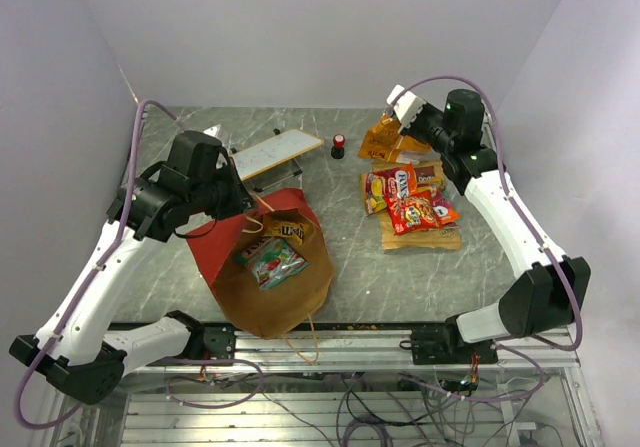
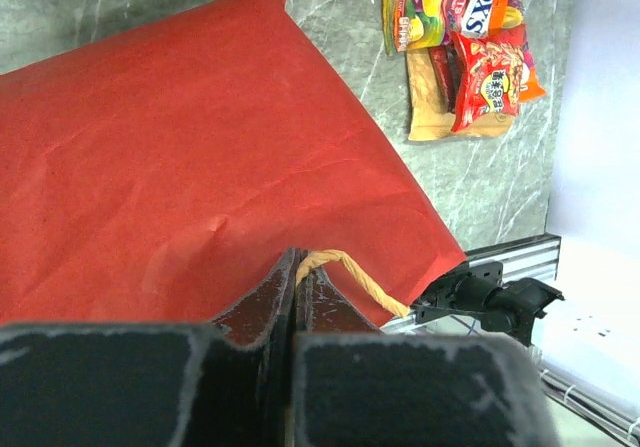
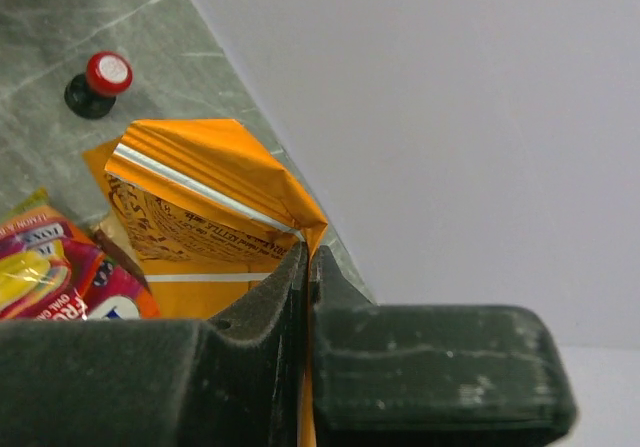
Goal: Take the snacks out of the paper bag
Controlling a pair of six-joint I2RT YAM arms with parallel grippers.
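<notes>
The paper bag [image 1: 225,252] lies on its side, red outside, with its brown mouth facing the near edge. A yellow packet [image 1: 285,231] and a green-and-red packet [image 1: 270,262] lie in the mouth. My left gripper [image 1: 243,199] is shut on the bag's tan twisted handle [image 2: 360,279], its tips [image 2: 298,262] just above the red paper [image 2: 180,147]. My right gripper [image 1: 397,117] is shut on the corner of an orange snack packet [image 3: 190,197] and holds it at the far right [image 1: 380,139]. Several packets [image 1: 410,207] lie in a pile at the right.
A flat white board [image 1: 278,152] lies at the back centre. A small red-and-black cylinder [image 1: 339,146] stands beside it and also shows in the right wrist view [image 3: 100,82]. The back wall is close behind the right gripper. A metal rail [image 1: 360,342] runs along the near edge.
</notes>
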